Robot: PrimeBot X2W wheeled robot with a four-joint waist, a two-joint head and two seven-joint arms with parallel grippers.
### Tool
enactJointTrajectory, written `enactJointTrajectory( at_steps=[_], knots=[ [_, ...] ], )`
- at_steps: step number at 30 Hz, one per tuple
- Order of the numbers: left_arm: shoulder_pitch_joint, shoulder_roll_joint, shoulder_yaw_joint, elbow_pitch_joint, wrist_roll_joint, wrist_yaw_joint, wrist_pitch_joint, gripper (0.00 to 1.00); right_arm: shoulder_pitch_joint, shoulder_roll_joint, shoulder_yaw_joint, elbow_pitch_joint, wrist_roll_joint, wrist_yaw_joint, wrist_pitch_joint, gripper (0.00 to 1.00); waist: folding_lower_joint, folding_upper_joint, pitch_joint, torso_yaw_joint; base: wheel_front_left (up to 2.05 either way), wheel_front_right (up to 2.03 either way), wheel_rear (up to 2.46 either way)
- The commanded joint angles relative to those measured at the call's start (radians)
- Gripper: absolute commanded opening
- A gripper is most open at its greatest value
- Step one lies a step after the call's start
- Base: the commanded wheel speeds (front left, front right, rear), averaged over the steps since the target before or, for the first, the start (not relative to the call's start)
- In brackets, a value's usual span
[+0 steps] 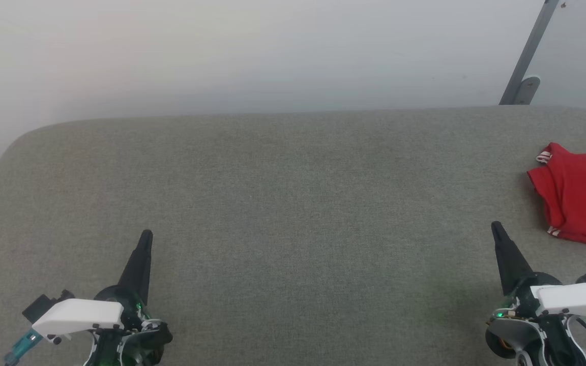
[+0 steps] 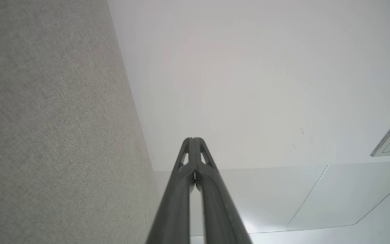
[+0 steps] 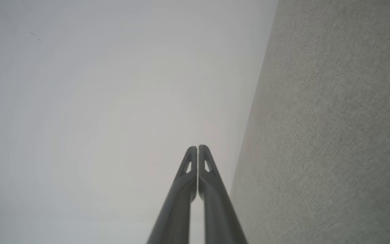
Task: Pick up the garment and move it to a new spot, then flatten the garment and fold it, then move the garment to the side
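1. The red garment [image 1: 578, 195] lies as a compact, slightly rumpled bundle at the far right of the grey fabric-covered desk [image 1: 283, 203]. The head view's edge cuts it off, and striped trim shows at two corners.
2. Risk: a reach for it would be partly unseen, so a stray nudge could push it further toward the desk's right side.
3. Risk: pinching only the top layer would probably let the bundle fall open.
4. The left pincer [image 1: 146, 235] sits low at the near left, its fingers pressed together and empty, pointing toward the wall [image 1: 272, 51].
5. The right pincer [image 1: 495, 226] mirrors it at the near right, fingers together and empty, near the garment but not touching it.
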Motion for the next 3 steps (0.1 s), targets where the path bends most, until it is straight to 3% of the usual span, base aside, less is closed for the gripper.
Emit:
enactJointTrajectory(
  at_steps=[1,3],
  knots=[
    [-0.011,-0.003,0.002,-0.001,-0.003,-0.003,0.003,0.00,-0.005,0.004,0.000,-0.003,0.004,0.000,0.004,0.00,0.0000,-0.0001,0.000,0.000,0.00,0.00,0.00],
    [-0.011,-0.003,0.002,-0.001,-0.003,-0.003,0.003,0.00,-0.005,0.004,0.000,-0.003,0.004,0.000,0.004,0.00,0.0000,-0.0001,0.000,0.000,0.00,0.00,0.00]
  ],
)
